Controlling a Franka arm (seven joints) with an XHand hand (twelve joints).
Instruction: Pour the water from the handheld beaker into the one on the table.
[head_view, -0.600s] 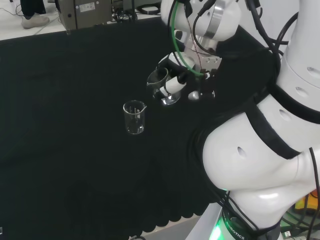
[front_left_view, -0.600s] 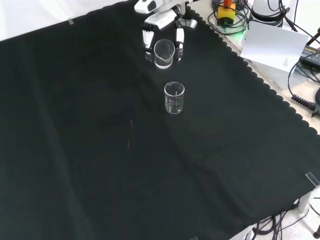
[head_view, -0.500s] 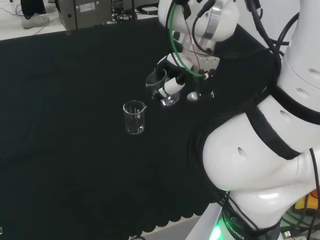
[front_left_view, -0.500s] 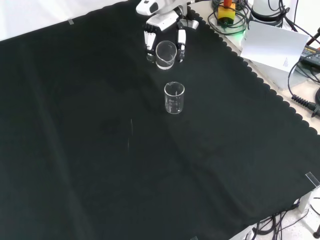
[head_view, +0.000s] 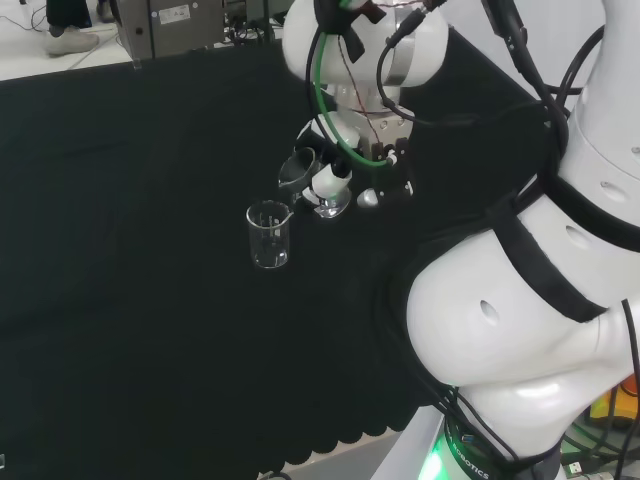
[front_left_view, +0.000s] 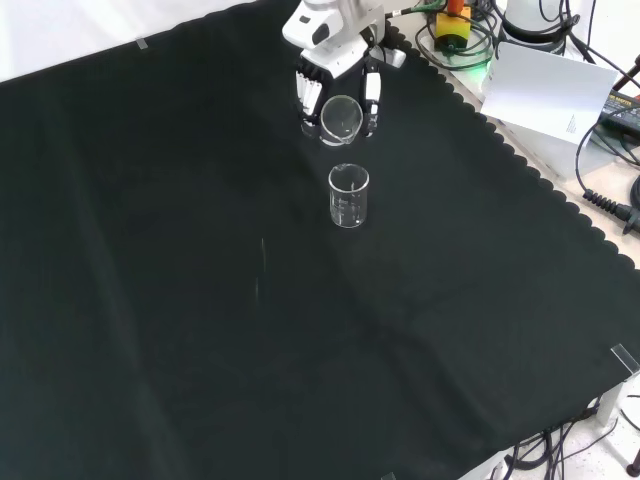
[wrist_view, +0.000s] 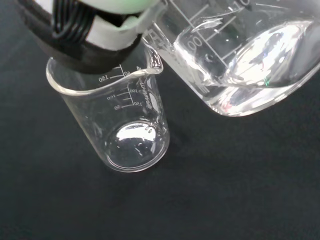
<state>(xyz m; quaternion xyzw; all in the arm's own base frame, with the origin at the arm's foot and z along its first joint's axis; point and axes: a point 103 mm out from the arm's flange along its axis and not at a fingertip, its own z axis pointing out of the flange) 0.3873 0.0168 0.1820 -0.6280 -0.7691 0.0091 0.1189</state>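
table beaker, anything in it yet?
Empty. In the wrist view the standing beaker shows a bare, dry-looking bottom, while the water sits in the tilted beaker held by the hand.

Bench is covered in a black cloth (front_left_view: 200, 330) with a scalloped edge along the side by the arm's base. Only thing sitting right on it is one clear glass beaker (front_left_view: 348, 196), upright, spout showing, looks empty from the wrist view.
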